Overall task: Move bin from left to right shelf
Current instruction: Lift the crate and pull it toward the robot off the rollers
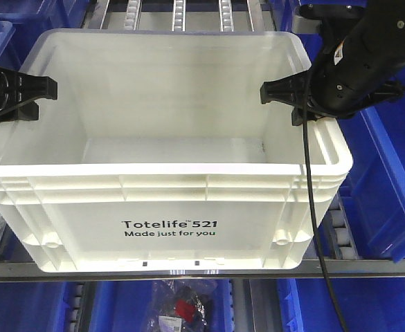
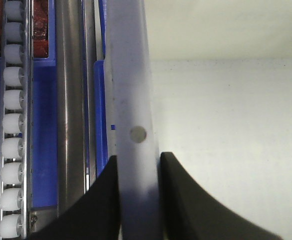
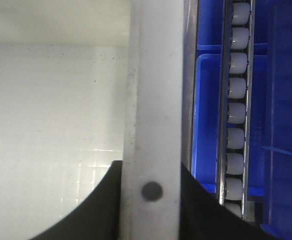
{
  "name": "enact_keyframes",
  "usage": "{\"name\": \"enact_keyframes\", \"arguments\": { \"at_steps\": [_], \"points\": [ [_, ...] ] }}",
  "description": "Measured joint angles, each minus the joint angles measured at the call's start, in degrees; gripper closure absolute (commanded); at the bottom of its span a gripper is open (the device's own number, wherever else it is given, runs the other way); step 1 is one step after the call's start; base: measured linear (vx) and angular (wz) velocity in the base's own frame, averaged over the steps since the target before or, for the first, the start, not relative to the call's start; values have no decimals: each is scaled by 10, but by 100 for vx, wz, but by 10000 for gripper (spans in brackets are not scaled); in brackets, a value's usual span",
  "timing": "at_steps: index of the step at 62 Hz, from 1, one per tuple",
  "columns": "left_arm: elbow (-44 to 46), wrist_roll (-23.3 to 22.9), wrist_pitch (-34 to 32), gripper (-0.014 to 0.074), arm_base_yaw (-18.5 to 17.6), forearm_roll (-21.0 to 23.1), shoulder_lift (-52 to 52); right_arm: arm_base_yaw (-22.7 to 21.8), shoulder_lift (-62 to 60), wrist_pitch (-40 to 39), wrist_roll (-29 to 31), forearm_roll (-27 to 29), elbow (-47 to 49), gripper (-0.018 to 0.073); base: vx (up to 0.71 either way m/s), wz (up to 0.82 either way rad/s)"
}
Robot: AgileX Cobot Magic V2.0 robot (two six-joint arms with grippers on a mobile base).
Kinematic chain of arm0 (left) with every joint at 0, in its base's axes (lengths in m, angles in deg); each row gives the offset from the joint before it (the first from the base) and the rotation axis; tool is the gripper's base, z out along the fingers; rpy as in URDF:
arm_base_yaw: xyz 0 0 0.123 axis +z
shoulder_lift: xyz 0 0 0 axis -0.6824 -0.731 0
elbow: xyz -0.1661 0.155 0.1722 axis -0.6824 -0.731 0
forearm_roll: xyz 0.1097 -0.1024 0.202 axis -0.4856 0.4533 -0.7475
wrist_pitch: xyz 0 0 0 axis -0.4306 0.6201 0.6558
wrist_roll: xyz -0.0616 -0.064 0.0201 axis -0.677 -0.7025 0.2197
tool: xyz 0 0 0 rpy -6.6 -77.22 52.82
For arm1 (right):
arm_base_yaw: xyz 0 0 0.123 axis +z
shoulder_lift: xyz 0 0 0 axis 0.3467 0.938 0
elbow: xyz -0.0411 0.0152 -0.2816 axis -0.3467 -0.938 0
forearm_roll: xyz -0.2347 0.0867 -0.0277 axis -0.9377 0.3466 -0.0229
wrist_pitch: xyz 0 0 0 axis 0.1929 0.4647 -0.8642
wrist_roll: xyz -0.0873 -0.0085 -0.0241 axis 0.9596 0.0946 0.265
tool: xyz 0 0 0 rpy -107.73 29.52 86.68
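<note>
Left gripper (image 1: 48, 90) and right gripper (image 1: 268, 92) each pinched on a side rim of the bin (image 1: 167, 194), parked on the roller rails (image 1: 180, 14). Lift evenly, keep level, clear the rails before swinging right

The left gripper (image 1: 48, 90) at mid-left and the right gripper (image 1: 266, 92) at mid-right each clamped the rim of the bin (image 1: 167, 200) — fingers straddling it.

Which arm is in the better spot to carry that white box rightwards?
Neither alone: the left pincer clamps the left rim of the box, the right pincer its right rim. Equally placed; such a wide box probably needs both.
</note>
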Motion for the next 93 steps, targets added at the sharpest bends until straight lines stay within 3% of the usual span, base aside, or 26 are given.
{"name": "enact_keyframes", "arguments": {
  "at_steps": [93],
  "points": [
    [0, 0, 1, 603, 0, 0, 2, 0, 0, 2, 0, 0, 0, 538, 0, 0]
  ]
}}
